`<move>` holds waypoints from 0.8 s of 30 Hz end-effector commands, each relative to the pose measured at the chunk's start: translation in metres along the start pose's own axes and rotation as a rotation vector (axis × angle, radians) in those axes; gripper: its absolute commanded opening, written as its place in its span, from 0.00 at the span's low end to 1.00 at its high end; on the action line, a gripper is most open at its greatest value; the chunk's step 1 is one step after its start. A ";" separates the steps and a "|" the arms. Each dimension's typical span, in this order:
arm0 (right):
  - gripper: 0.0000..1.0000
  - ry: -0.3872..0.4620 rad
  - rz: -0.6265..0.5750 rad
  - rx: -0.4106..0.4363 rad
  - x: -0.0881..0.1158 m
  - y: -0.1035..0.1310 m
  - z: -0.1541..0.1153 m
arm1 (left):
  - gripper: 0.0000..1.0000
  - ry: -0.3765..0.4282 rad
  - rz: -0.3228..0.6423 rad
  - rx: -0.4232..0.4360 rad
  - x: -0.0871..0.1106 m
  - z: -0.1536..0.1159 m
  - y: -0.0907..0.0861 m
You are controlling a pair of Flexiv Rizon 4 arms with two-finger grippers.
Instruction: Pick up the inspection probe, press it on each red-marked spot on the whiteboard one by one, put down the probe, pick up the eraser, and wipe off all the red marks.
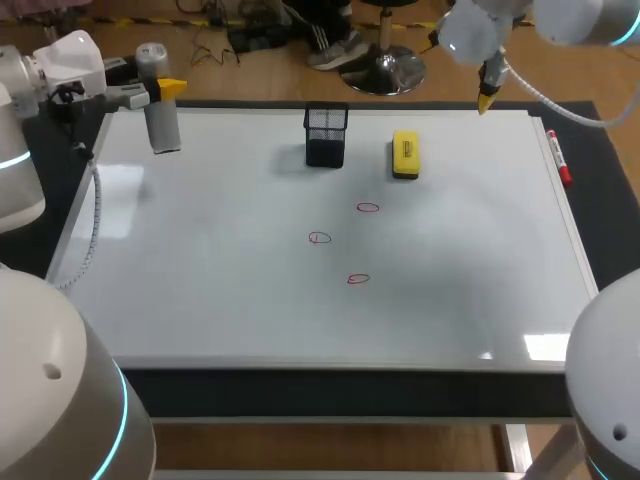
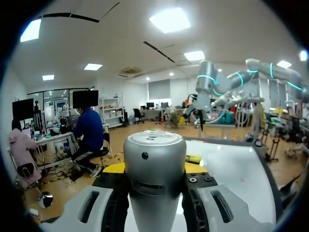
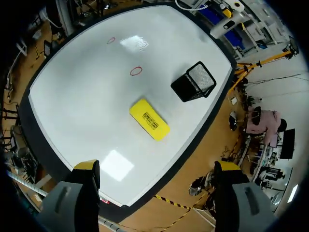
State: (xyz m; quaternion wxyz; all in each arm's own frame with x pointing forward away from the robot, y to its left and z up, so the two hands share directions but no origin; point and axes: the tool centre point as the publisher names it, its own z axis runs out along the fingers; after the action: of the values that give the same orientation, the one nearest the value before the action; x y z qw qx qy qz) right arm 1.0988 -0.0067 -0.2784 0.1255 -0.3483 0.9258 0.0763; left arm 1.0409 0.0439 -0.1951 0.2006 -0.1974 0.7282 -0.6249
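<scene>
Covering most of table: whiteboard [image 1: 200, 280]. Left gripper [image 1: 165, 90] clamped on upright grey probe [image 1: 160, 120] at far left corner. Right gripper [image 1: 486, 98] spread wide, holding nothing, up over far right edge. Black mesh cup [image 1: 326, 135] beside yellow eraser [image 1: 405, 155], far side. Red marker [image 1: 558, 160] along right edge. Three small red circles [image 1: 319, 237] mid-board.

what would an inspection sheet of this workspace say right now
surface: whiteboard, three red circles near its middle
job's things: probe upright at the far left corner; yellow eraser lying on the board
clutter: black mesh holder beside the eraser; red marker at the right edge
end effectors: left end effector shut on the probe; right end effector open, above the far edge
cables: coiled cable along the left edge
surroundings: dark table around the board
</scene>
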 end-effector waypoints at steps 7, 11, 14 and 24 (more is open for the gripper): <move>1.00 0.361 -0.038 -0.007 -0.005 -0.001 0.003 | 0.00 -0.001 0.001 0.003 0.000 0.000 0.000; 1.00 0.336 -0.240 -0.037 -0.006 0.009 0.018 | 0.00 -0.001 0.001 0.003 0.000 0.000 0.000; 1.00 0.344 -0.314 -0.060 -0.003 0.013 0.028 | 0.00 -0.001 0.001 0.003 0.000 0.000 0.000; 1.00 0.324 -0.665 -0.114 0.011 0.031 0.054 | 0.00 -0.001 0.001 0.003 0.000 0.000 0.000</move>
State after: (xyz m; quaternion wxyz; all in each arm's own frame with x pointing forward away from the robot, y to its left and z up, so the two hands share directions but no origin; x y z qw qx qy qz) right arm 1.0803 0.0190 -0.3275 -0.0138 -0.5914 0.8053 0.0397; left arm 1.0409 0.0438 -0.1950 0.2005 -0.1974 0.7283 -0.6249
